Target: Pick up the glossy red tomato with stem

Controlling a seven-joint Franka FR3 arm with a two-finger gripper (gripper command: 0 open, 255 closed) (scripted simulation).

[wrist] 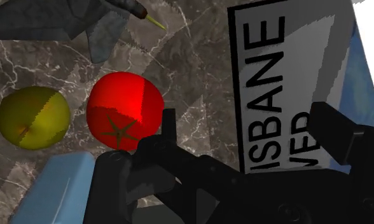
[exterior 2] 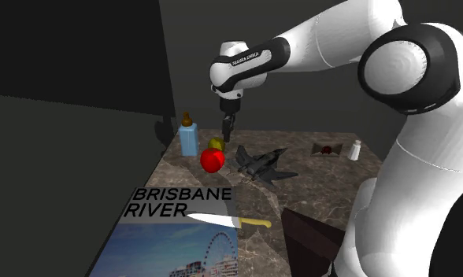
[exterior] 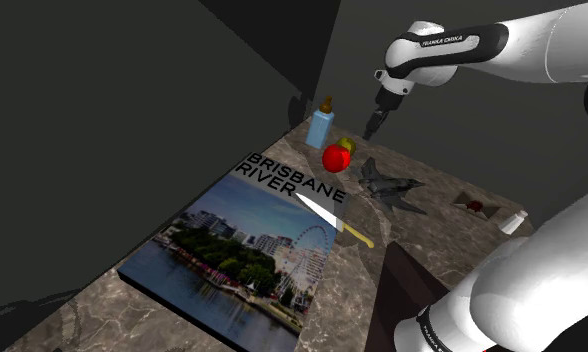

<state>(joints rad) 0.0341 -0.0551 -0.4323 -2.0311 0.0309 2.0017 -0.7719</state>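
1. Two black fingers of the hand (wrist: 250, 121) stand apart with nothing between them. The hand is empty, touches nothing, and hovers above the counter (exterior: 432, 225).
2. One misjudged descent is the first risk. In the shoulder view the red tomato (exterior: 335, 157) sits on the counter at seven o'clock from the hand. In the wrist view it lies outside the gap, beside one finger, so a straight drop would likely put a fingertip on it or miss it.
3. Round and glossy, the tomato could squirt out or roll if the fingers close off-centre or too high on its crown.
4. Little room surrounds it. A yellow-green fruit (exterior: 348, 145) lies just beside it at one o'clock and a blue bottle (exterior: 320, 128) stands near at eleven. A widely spread finger may nudge the fruit or tip the bottle.
5. Farther out are a grey toy jet (exterior: 387, 185) at four o'clock and the Brisbane River book (exterior: 242, 250) at seven, with a knife (exterior: 327, 213) across its corner. A tomato knocked loose would probably roll into one of these.
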